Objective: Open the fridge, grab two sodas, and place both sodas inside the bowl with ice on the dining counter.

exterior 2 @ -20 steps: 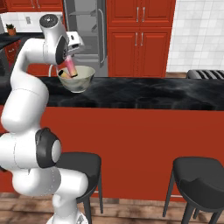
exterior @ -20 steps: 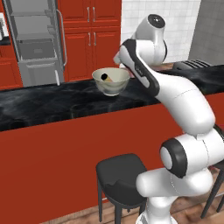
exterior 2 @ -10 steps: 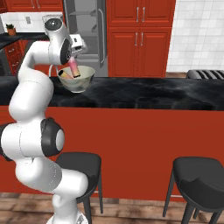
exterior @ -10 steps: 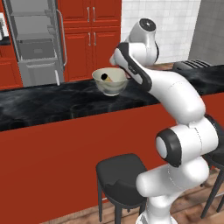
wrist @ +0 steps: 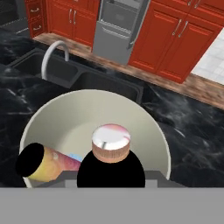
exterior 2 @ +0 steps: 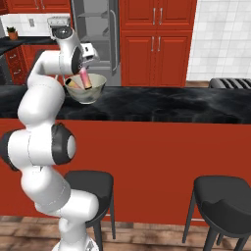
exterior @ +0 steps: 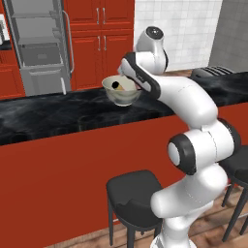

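Gleaming black marble dining counter (exterior 2: pixel 162 105) before red cabinets (exterior 2: pixel 157 44), fridge (exterior: pixel 41 46).

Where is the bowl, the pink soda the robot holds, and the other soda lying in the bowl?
bowl (exterior 2: pixel 96 91): right base view, on its front wall.
pink soda (exterior 2: pixel 86 78): right base view, on its body above the rim.
lying soda (wrist: pixel 49 162): hand view, on its orange side by the dark cap.

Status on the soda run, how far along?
Done: fridge stands open, and one soda already lies in the bowl on the dining counter. In hand: the gripper, jaws shut on the second soda, holds it upright over the bowl. Left: lower, release, retract.
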Controlling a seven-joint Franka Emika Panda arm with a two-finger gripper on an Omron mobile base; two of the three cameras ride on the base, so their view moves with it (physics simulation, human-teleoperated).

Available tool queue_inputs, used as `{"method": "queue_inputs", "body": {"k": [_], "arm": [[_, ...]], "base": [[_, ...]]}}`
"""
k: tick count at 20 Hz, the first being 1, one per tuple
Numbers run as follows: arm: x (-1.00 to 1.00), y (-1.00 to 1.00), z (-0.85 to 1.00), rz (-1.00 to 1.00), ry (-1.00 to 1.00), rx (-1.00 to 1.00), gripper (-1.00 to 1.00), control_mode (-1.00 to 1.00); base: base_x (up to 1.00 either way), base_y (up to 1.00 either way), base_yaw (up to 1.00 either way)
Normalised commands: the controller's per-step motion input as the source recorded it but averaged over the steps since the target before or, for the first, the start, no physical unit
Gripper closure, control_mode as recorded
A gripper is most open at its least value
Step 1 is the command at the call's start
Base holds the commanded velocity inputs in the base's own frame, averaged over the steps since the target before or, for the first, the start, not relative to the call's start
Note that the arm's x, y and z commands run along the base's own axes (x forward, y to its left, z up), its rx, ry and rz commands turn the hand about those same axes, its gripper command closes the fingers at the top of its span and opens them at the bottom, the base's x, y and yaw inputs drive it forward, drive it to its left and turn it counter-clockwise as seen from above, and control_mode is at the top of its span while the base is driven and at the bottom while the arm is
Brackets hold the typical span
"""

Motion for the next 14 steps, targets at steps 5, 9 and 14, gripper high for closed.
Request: {"method": "queue_inputs", "body": {"k": [5,9,14], "arm": [[0.31,0.10,-0.22,0.00,0.03,-0.01,1.00,-1.00],[0.32,0.09,-0.16,0.00,0.03,-0.01,1.00,-1.00],[0.25,0.01,-0.04,-0.01,0.01,0.00,1.00,-1.00]], "base": [[0.00,0.00,0.00],[0.00,0.00,0.00],[0.00,0.00,0.00]]}}
